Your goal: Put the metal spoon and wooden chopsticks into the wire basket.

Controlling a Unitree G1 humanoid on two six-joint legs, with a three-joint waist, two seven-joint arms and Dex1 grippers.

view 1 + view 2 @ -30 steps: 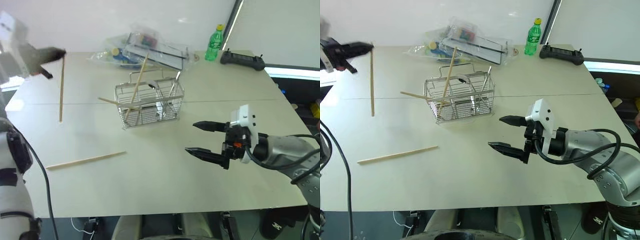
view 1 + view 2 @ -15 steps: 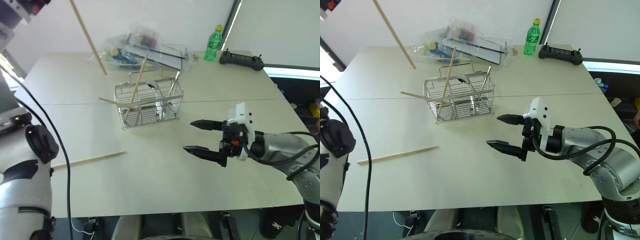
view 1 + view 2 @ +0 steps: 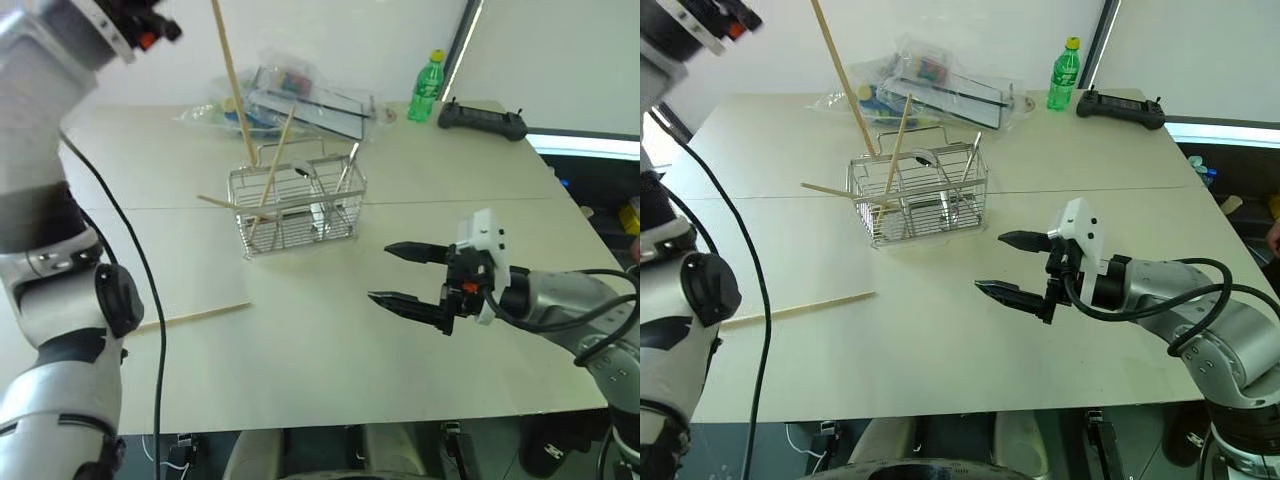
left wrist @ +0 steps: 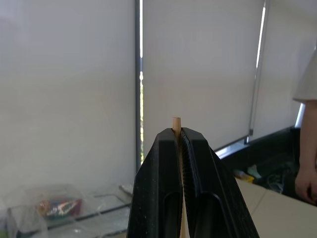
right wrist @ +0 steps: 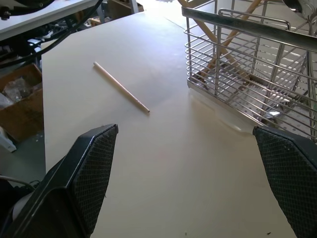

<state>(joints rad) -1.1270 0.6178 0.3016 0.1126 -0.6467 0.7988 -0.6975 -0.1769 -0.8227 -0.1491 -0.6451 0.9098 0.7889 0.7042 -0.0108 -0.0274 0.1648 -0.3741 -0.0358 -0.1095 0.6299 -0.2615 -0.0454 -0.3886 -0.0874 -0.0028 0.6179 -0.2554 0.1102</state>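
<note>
The wire basket (image 3: 300,210) stands mid-table. Two wooden chopsticks are in it, one leaning upright (image 3: 277,160) and one lying across (image 3: 228,205). The metal spoon (image 3: 347,172) stands in its right part, handle up. My left gripper (image 4: 178,133) is raised high at the far left and shut on another chopstick (image 3: 232,90). That stick slants down to the basket's back left corner. A further chopstick (image 3: 200,316) lies flat on the table in front of the basket, to its left. My right gripper (image 3: 380,273) hovers open and empty to the front right of the basket.
A clear plastic bag of items (image 3: 295,95) lies behind the basket. A green bottle (image 3: 430,88) and a black controller (image 3: 485,120) are at the back right. A person's hand (image 4: 307,173) shows in the left wrist view.
My left arm swung from the far left toward the basket and rose, carrying its chopstick. The stick's lower end now reaches the basket's back corner. The right gripper stayed put.
</note>
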